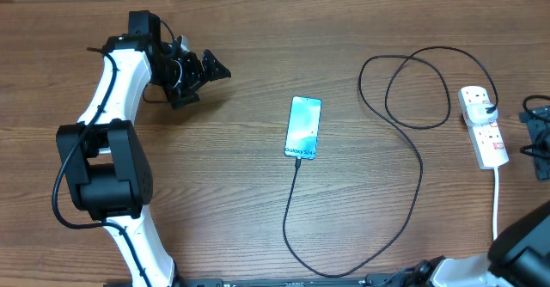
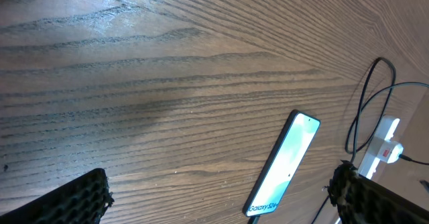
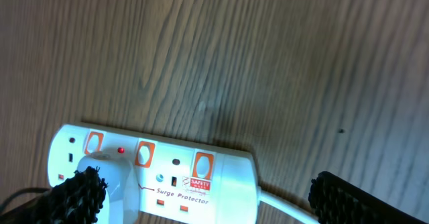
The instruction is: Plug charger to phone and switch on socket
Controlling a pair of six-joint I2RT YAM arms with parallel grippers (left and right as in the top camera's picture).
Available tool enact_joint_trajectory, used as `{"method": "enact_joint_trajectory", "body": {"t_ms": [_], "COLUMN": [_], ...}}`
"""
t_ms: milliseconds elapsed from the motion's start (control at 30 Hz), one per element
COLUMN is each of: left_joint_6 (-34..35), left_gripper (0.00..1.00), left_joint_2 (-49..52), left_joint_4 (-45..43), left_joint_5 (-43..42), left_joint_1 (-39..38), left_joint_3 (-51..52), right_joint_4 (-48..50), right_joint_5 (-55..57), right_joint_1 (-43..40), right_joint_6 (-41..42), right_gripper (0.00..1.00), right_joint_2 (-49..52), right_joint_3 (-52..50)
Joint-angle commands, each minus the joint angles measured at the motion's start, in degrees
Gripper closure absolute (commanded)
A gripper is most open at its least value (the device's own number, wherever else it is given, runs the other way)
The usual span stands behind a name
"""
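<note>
Both open and empty: left hand [image 1: 209, 82] at ten o'clock, right hand [image 1: 531, 134] just beside the socket [image 1: 483, 128] at three. Phone [image 1: 303, 128] centre, charger [image 1: 420, 175] seemingly in. Press the switch [image 3: 94, 143] squarely, gently.

Teal phone [image 1: 303, 127] (white band [image 1: 300, 152]), black charger [image 1: 421, 168], white socket [image 1: 484, 125] with orange-red switches [image 3: 143, 153], brown wood-grain table [image 1: 241, 192].

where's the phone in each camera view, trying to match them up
overhead: phone lies flat, a little right of centre.
left wrist: phone sits lower right of centre, slanted.
right wrist: not in it.
landmark: socket, far right overhead, at the right edge in left wrist, bottom left in right wrist.
</note>
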State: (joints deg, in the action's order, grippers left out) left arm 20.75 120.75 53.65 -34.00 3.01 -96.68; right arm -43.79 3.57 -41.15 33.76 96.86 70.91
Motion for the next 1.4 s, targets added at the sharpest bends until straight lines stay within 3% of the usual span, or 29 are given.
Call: {"method": "enact_joint_trajectory", "body": {"t_ms": [0, 367, 833, 933, 1033, 1367], "left_joint_6": [-1.5, -1.5, -1.5, -1.5, -1.5, -1.5], "left_gripper": [0.00, 0.00, 0.00, 0.00, 0.00, 0.00], "left_joint_2": [-1.6, -1.6, -1.6, -1.6, -1.6, -1.6], "left_joint_4": [0.1, 0.1, 0.1, 0.1, 0.0, 0.0], "left_joint_5": [0.2, 0.2, 0.2, 0.2, 0.2, 0.2], "left_joint_1": [-0.4, -0.4, -0.4, -0.4, -0.4, -0.4], "left_joint_3": [-0.6, -0.6, -0.6, -0.6, -0.6, -0.6], "right_joint_4": [-1.8, -4.9, -5.9, -6.3, -7.2, -7.8], "right_joint_5": [-1.1, -1.1, -1.1, -1.1, -1.1, -1.1], "right_joint_1": [0.2, 0.2, 0.7, 0.7, 0.7, 0.7], "right_joint_6": [-1.9, -3.8, -6.3, -6.9, -6.8, -7.3], "right_gripper": [0.02, 0.02, 0.17, 0.16, 0.01, 0.02], "right_joint_2": [4.0, 11.0, 11.9, 11.9, 11.9, 11.9], "right_joint_3": [5.8, 11.3, 10.5, 10.5, 10.5, 10.4]}}
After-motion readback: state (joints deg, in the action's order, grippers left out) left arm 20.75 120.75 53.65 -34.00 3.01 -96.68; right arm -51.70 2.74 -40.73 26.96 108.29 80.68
